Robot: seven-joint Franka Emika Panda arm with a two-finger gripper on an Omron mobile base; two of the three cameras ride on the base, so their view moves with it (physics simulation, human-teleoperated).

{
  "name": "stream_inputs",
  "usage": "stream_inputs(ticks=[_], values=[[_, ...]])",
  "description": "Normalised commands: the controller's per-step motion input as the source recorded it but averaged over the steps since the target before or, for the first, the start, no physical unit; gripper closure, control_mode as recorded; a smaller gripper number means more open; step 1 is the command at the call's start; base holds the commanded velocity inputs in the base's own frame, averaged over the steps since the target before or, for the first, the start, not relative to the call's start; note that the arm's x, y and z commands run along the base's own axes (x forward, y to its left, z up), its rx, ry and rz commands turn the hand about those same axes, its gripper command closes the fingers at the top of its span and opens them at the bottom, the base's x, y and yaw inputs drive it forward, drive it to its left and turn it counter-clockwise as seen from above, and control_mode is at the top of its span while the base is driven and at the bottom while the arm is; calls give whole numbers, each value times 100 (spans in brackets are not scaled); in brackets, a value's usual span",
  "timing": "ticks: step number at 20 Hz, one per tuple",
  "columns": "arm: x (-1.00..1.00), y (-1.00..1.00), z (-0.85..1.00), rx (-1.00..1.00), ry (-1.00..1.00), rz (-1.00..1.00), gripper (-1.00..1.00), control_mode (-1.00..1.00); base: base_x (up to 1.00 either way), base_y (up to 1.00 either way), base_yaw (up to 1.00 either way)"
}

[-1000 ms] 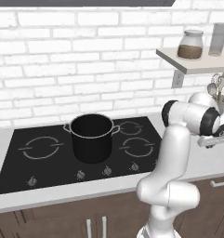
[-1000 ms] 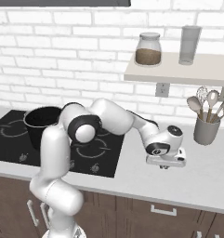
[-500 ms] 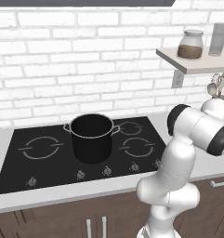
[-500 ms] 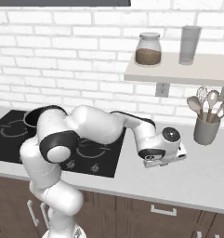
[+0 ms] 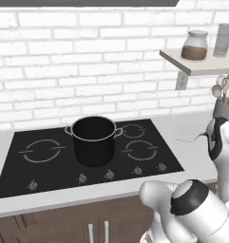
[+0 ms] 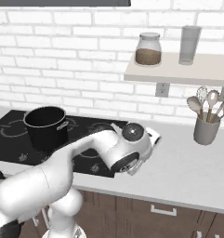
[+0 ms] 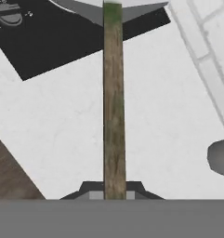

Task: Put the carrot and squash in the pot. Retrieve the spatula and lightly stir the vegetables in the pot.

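In the hand view my gripper [image 7: 114, 189] is shut on the spatula [image 7: 114, 107]. Its long wooden handle runs straight up from between the fingers to a grey blade [image 7: 88, 8] at the top edge. The hand hangs over the white counter [image 7: 164, 107], just beside a corner of the black cooktop [image 7: 62, 37]. The black pot [image 5: 93, 138] [image 6: 46, 126] stands upright on the cooktop, well away from the hand. The carrot and squash are hidden from these views.
A grey utensil holder [image 6: 206, 131] [image 5: 224, 110] with several tools stands on the counter at the right. Above it a wall shelf [image 6: 178, 69] carries a jar [image 6: 148, 49] and a glass [image 6: 189, 44]. My folded arm [image 6: 85, 158] crosses in front of the cooktop.
The hand has drawn away from the utensil holder and swung left toward the cooktop with the spatula. The arm has folded closer to the base.
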Motion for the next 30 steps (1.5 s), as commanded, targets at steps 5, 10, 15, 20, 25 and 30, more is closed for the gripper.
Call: stream_inputs(ticks=[5, 10, 15, 20, 25, 30], values=[[11, 100, 100, -48, 13, 24, 100, -100, 0, 0, 0], [36, 99, 100, -38, 23, 10, 100, -100, 0, 0, 0], [56, 92, 100, -29, 29, 4, 100, -100, 0, 0, 0], [85, 85, 100, -13, 38, 0, 100, -100, 0, 0, 0], [74, 93, 100, -6, 38, 1, 100, -100, 0, 0, 0], [52, 89, 95, -9, 29, 1, 100, -100, 0, 0, 0]])
